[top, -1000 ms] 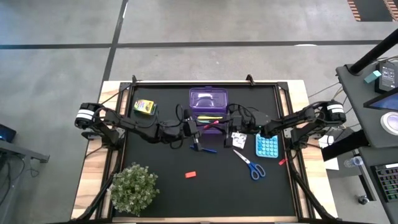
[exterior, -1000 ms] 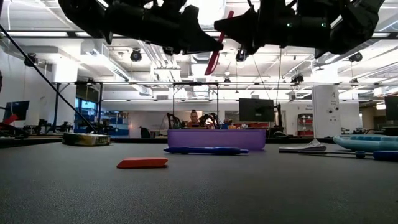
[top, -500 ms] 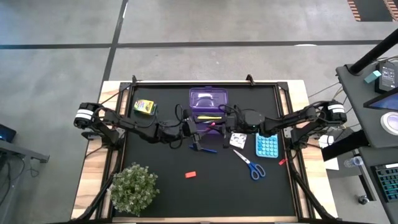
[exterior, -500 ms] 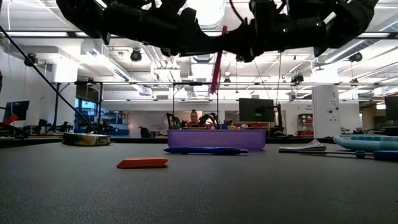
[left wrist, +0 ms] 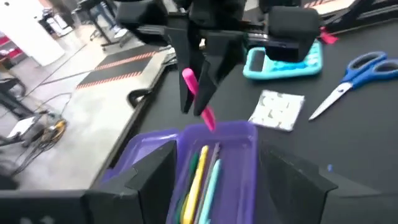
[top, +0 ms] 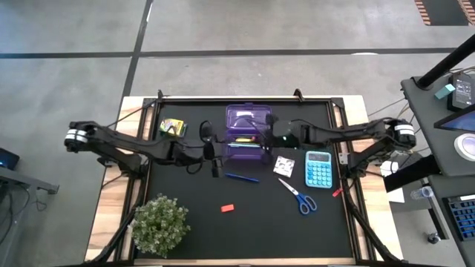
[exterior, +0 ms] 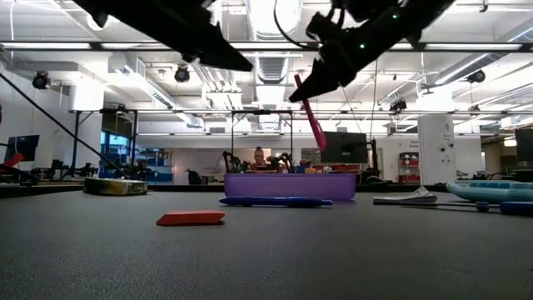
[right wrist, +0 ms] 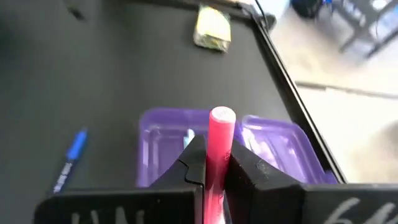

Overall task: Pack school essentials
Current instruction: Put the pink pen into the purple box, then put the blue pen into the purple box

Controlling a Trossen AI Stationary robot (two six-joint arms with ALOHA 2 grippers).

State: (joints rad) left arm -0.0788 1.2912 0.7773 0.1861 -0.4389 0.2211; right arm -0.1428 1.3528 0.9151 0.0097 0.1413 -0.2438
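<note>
An open purple pencil case [top: 249, 119] lies at the table's far middle, with yellow, green and teal pens [left wrist: 202, 174] lying in its tray. My right gripper [exterior: 301, 90] hangs over the case, shut on a pink marker [exterior: 310, 117]. My left gripper [top: 214, 160] is open just left of the case, its fingers [left wrist: 152, 180] wide apart with nothing between them. Flat on the mat lie a blue pen [top: 241, 177], a white patterned square [top: 283, 165], blue-handled scissors [top: 298, 195], a red eraser [top: 228, 208] and a crayon box [top: 172, 127]. My right gripper pinches the pink marker's upper end [left wrist: 189, 78] between its two fingers, which slant down from above. The marker runs on past the fingertips [right wrist: 221, 134] and hangs tilted below them. Its lower end [exterior: 318, 147] is above the purple case and clear of it.
A teal calculator [top: 318, 168] lies right of the white square. A bushy potted plant [top: 159, 222] stands at the near left corner. A small red thing [top: 336, 193] lies by the mat's right edge. The mat's near middle is bare.
My left gripper has opened, let go of the pink marker and drawn back toward the table's left edge. My right gripper keeps the marker and has carried it toward the far edge, over the purple case. The marker has swung and now tilts the other way.
</note>
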